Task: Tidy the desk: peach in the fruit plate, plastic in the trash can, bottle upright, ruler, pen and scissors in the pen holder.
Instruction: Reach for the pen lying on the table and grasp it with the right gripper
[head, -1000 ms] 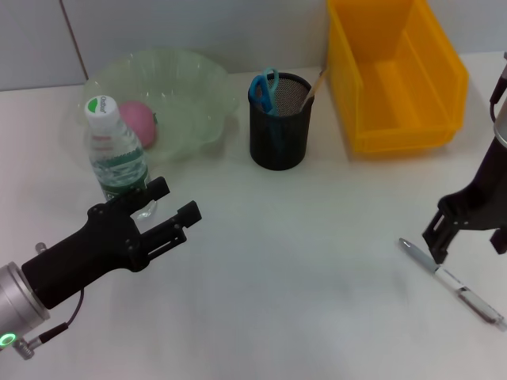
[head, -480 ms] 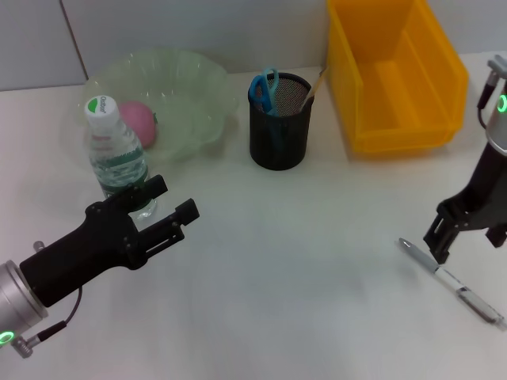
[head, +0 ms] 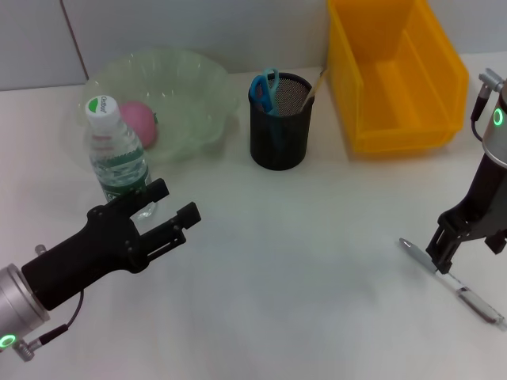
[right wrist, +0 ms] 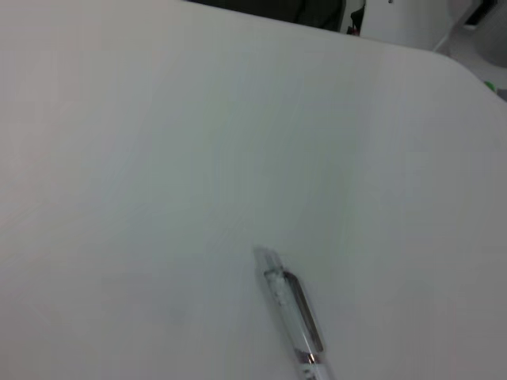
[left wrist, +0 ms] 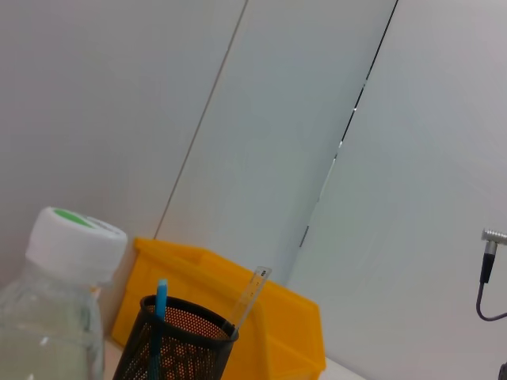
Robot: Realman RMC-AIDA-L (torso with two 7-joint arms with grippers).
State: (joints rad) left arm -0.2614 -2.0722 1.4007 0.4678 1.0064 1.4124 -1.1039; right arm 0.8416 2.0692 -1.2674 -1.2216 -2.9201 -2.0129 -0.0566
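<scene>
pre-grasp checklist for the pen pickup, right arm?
1. Pen lying flat on the table, unobstructed: ok.
2. Right pincer over the pen's middle: ok, head view.
3. Right pincer closed on the pen: no; fingers are open.
4. Pen holder upright, with room beside the scissors and ruler: ok.
5. Left pincer open, near the upright bottle, away from the pen: ok.
6. Peach in the fruit plate: ok.

Silver pen (head: 451,280) lies flat on white desk (head: 301,261).
</scene>
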